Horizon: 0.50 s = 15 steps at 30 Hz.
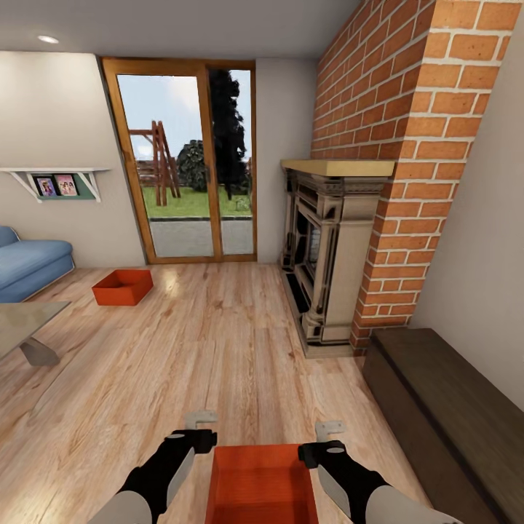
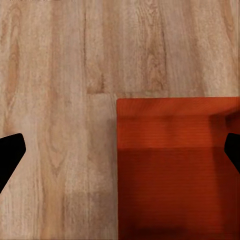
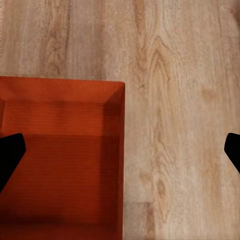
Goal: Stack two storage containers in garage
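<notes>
- Step in hand, my read: picking up the first storage container, still in the living room; nothing is in the garage yet.
- Near container (image 1: 262, 484) sits on the wood floor (image 1: 233, 349) between the two sets of jaws, open side up.
- Left jaws (image 1: 201, 420) are spread and straddle its left wall; nothing pinched.
- Right jaws (image 1: 331, 428) are spread and straddle its right wall; also holding nothing.
- Second container (image 1: 123, 286) is well apart, far ahead of the left jaws, near the blue sofa (image 1: 29, 262) and the glass door (image 1: 185, 160).
- Next move calls for dropping both jaws onto the opposite walls, closing evenly, then lifting level.
</notes>
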### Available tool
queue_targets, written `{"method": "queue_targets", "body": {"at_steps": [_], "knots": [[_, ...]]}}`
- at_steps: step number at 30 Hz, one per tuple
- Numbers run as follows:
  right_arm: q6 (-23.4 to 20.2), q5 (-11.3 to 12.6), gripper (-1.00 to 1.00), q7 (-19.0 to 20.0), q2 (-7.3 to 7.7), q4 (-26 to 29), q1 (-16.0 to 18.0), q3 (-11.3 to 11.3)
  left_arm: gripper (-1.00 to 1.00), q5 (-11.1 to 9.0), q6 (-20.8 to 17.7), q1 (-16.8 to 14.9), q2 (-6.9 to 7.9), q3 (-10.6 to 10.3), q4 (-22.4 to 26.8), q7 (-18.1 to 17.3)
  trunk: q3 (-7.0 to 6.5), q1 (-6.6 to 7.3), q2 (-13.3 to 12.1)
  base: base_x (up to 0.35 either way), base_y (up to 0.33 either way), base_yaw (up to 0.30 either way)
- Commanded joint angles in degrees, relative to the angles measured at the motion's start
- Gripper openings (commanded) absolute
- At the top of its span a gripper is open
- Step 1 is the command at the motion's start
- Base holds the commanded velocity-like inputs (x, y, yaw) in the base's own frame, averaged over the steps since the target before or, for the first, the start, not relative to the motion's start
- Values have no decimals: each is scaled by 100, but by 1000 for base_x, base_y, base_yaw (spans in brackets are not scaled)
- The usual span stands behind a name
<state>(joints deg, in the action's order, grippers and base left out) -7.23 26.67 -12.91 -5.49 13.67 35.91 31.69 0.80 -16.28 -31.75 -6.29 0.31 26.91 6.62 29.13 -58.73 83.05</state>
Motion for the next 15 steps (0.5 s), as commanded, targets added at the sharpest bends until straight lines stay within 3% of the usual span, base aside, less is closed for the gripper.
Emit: {"method": "queue_targets", "body": {"at_steps": [1, 11, 15], "knots": [[-37, 33, 100, -35, 2, 13, 3, 48, 100, 8, -33, -1, -9, 0, 13, 22, 6, 0, 3, 0, 0, 0], [-59, 48, 100, -11, 18, 77, 3, 48, 100, 16, -42, -3, -110, -4, 35, 41, 6, 0, 3, 0, 0, 0], [-60, 48, 100, -10, 21, 82, 3, 50, 100, 16, -49, -4, -122, -20, 34, 43, 78, -88, 164, 0, 0, 0]]}}
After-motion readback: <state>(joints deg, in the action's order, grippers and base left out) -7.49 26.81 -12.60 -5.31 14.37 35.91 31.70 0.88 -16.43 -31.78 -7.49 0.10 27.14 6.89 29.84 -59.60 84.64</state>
